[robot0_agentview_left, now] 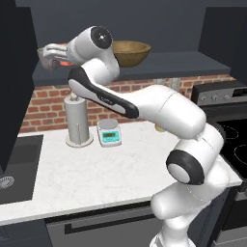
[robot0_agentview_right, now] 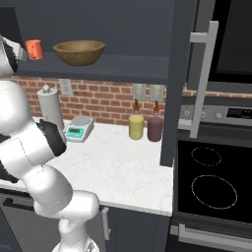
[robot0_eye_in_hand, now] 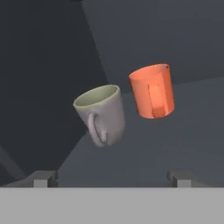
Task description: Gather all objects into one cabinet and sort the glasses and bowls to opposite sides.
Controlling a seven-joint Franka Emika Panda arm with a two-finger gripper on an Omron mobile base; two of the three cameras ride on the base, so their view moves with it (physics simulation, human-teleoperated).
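On the cabinet shelf [robot0_eye_in_hand: 183, 131] a grey-beige mug [robot0_eye_in_hand: 101, 114] stands next to the orange cup [robot0_eye_in_hand: 152, 91], both a short way ahead of my gripper [robot0_eye_in_hand: 111, 179]. Its fingertips [robot0_eye_in_hand: 43, 178] are spread wide with nothing between them. In the left base view the gripper [robot0_agentview_left: 49, 52] is up at the shelf's left end, in front of the orange cup [robot0_agentview_left: 66, 61]. The brown wooden bowl [robot0_agentview_left: 130, 52] sits further right on the same shelf. From the right side the orange cup [robot0_agentview_right: 34, 48] is left of the bowl [robot0_agentview_right: 78, 51] on the shelf board [robot0_agentview_right: 123, 66].
Below the shelf, the white counter [robot0_agentview_left: 96, 178] carries a paper towel holder [robot0_agentview_left: 77, 120] and a small scale [robot0_agentview_left: 109, 132]. A yellow canister [robot0_agentview_right: 136, 126] and a maroon one [robot0_agentview_right: 154, 129] stand by the brick wall. The stove [robot0_agentview_right: 211, 187] is at the right, a sink [robot0_agentview_left: 14, 169] at the left.
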